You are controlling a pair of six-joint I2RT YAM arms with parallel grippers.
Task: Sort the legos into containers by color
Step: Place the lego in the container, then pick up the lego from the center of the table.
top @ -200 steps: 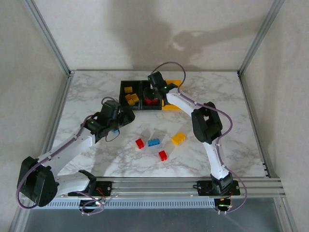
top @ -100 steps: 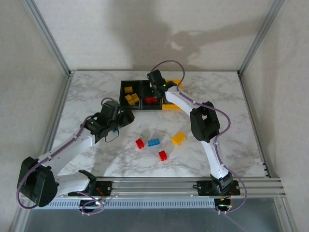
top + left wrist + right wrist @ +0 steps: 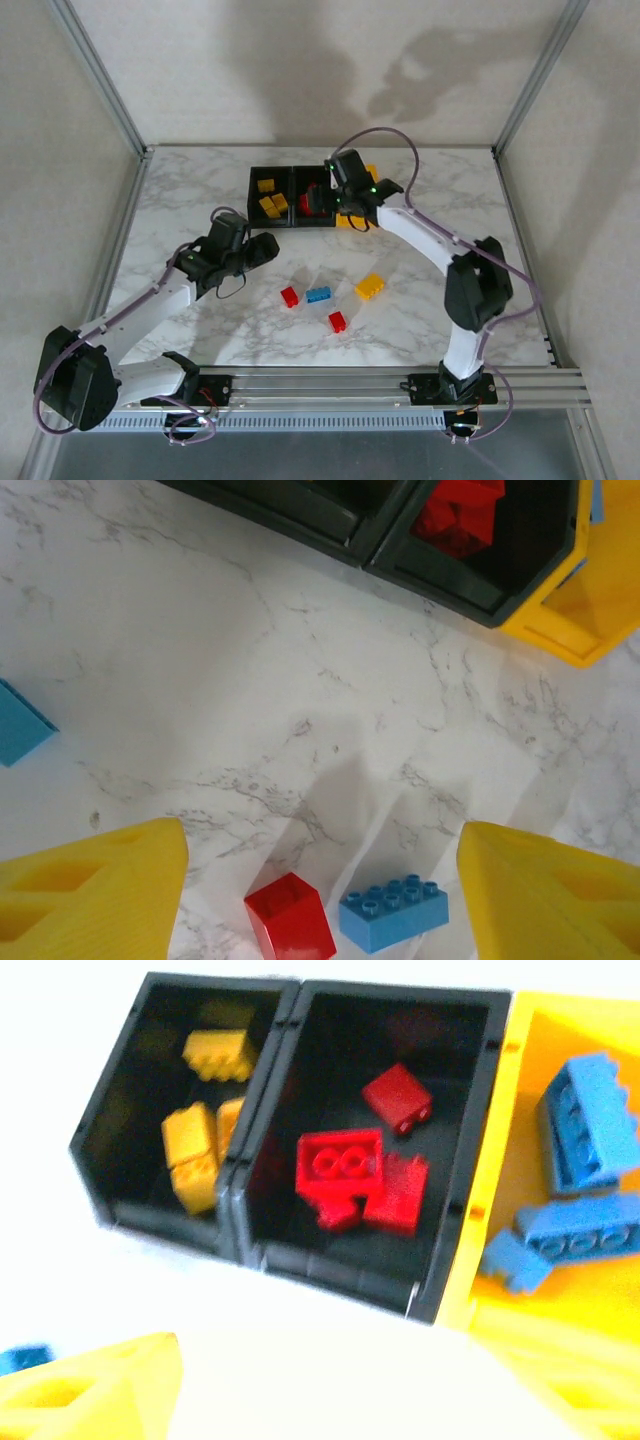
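Three joined containers stand at the back: a black bin (image 3: 264, 186) with yellow legos (image 3: 196, 1152), a black bin (image 3: 474, 1150) with red legos (image 3: 352, 1170), and a yellow bin (image 3: 500, 1190) with blue legos (image 3: 585, 1125). My right gripper (image 3: 340, 205) hovers open at the front of these bins with nothing in it; two yellow fingers show. My left gripper (image 3: 320, 900) is open above the table, holding nothing. A red brick (image 3: 290, 930) and a blue brick (image 3: 393, 915) lie on the marble between its yellow fingers (image 3: 90, 890).
More loose legos lie mid-table: a yellow one (image 3: 370, 286) and a red one (image 3: 338, 321). Another blue brick (image 3: 20, 730) lies to the left of my left gripper. Metal frame posts (image 3: 100, 80) bound the marble table (image 3: 200, 180).
My right gripper's jaws have opened and the arm has risen from the middle bin, a little to the right. The left arm has hardly moved.
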